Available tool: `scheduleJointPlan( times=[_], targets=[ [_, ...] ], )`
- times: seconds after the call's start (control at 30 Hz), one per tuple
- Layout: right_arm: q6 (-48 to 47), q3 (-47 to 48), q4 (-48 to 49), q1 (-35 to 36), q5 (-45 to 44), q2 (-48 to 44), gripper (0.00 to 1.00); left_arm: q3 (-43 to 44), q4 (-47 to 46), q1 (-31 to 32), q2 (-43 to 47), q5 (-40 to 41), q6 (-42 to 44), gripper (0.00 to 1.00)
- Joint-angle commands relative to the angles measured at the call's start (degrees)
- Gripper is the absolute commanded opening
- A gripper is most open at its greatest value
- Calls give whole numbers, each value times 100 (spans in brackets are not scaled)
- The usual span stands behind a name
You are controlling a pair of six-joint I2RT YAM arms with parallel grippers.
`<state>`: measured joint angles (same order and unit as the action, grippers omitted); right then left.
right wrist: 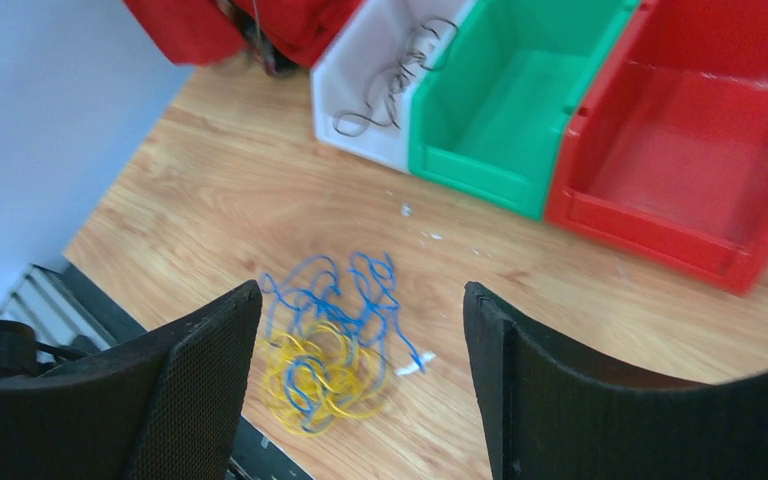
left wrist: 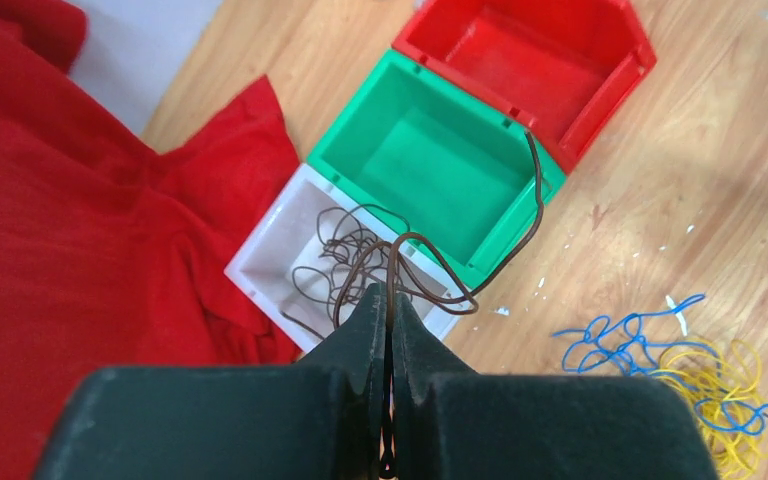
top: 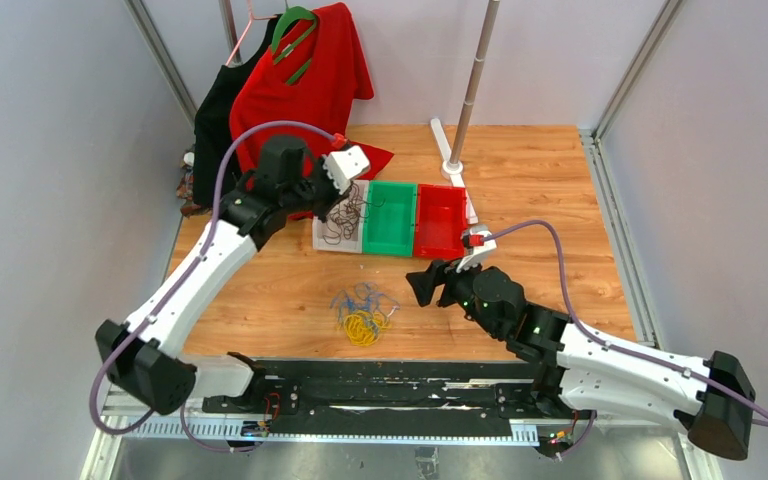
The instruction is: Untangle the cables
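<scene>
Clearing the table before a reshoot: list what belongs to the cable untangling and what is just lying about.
Belongs: brown cable, pinched by the left gripper over the white bin; blue cable and yellow cable, tangled together on the table; probably the green bin and red bin too.
Lying about: red shirt, black garment, green hanger, pole stand.

You have three bins abreast on the table; a cable in the leftmost bin; a cable heap before them.
</scene>
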<state>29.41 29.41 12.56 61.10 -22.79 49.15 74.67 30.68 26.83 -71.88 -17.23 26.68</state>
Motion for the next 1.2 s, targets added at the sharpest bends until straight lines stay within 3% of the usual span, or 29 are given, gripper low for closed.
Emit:
scheduleJointPlan(
  times=[0.0,0.13,0.33,0.67,0.93,1.17],
  targets=[
    [-221,409,-1333,-105,-131,-365,74,42,-195,-64,-522,14,311,0],
    [-121,471,-1984,-116,280,-638,75,42,-359,-303,-1021,-101,315,0],
    [-40,940,-2997,-154,364,-350,74,307,-552,-651,-1774,-325,268,0],
    [177,947,-2620,-271,193,133,74,329,-1490,-981,-2741,-331,397,0],
    [263,1158,-2621,-451,344,910,76,-114,-2348,-996,-2989,583,740,1],
    [409,1131,-2530,-813,678,1172,77,-470,-2584,-996,-3132,692,966,0]
  ],
)
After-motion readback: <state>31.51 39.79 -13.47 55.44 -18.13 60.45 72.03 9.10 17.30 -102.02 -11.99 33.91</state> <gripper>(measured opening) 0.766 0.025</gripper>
